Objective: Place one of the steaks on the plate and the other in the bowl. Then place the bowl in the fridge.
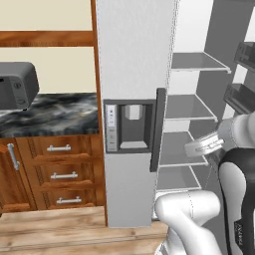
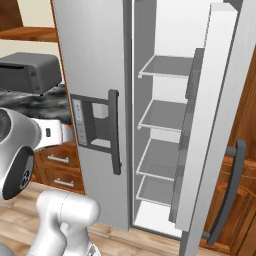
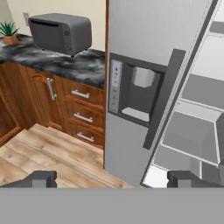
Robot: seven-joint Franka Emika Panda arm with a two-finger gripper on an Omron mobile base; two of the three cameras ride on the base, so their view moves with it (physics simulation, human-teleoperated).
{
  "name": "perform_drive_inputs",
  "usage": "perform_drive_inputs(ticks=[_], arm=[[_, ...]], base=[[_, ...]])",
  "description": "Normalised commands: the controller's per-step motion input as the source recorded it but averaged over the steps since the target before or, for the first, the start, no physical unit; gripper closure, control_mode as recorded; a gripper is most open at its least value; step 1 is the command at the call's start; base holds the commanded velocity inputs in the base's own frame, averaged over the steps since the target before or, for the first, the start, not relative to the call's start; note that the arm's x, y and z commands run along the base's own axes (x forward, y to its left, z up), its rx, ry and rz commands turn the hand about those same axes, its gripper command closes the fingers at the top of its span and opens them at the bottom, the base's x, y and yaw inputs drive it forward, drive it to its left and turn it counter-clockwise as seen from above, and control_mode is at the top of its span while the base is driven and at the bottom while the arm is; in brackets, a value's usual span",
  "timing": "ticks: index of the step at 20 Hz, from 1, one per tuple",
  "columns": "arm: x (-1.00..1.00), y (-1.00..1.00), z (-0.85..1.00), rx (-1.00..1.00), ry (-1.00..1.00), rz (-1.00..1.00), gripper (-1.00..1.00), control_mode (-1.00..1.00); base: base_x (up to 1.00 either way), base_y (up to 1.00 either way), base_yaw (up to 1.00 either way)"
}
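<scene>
The silver-grey fridge [image 1: 134, 74] [image 2: 95, 60] [image 3: 148, 35] stands straight ahead. Its left door, with the water dispenser panel [image 1: 130, 124] [image 3: 135, 94] and a dark vertical handle [image 1: 159, 129] [image 2: 115, 132], is shut. Its right door [image 2: 220, 100] is swung wide open, baring several grey shelves [image 1: 187, 107] [image 2: 165, 115] with nothing on them. My gripper [image 3: 113, 179] is open, its two dark fingertips [image 3: 41, 178] far apart and nothing between them, held short of the fridge's front and pointed at the shut door's lower part. The steaks, the plate and the bowl are out of view.
A grey microwave [image 1: 17, 84] [image 2: 30, 72] [image 3: 61, 33] sits on the dark marble counter [image 1: 55, 114] left of the fridge, above wooden drawers [image 1: 60, 174]. A potted plant [image 3: 8, 33] stands at the counter's far end. The open door [image 1: 241, 94] carries bins and juts out on the right.
</scene>
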Motion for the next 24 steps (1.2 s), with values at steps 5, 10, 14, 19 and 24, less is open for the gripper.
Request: perform_drive_inputs(ticks=[5, 10, 14, 19, 24], arm=[[-0.01, -0.38, 0.00, 0.01, 0.00, -0.06, -1.00, -1.00], [0.00, 0.00, 0.00, 0.00, 0.00, 0.00, -1.00, -1.00], [0.00, 0.00, 0.00, 0.00, 0.00, 0.00, -1.00, 1.00], [0.00, 0.00, 0.00, 0.00, 0.00, 0.00, -1.00, 1.00], [0.00, 0.00, 0.00, 0.00, 0.00, 0.00, -1.00, 1.00]], base=[[0.00, 0.00, 0.00], [0.00, 0.00, 0.00], [-0.14, 0.13, 0.10], [-0.28, 0.56, 0.32], [-0.10, 0.73, 0.62]])
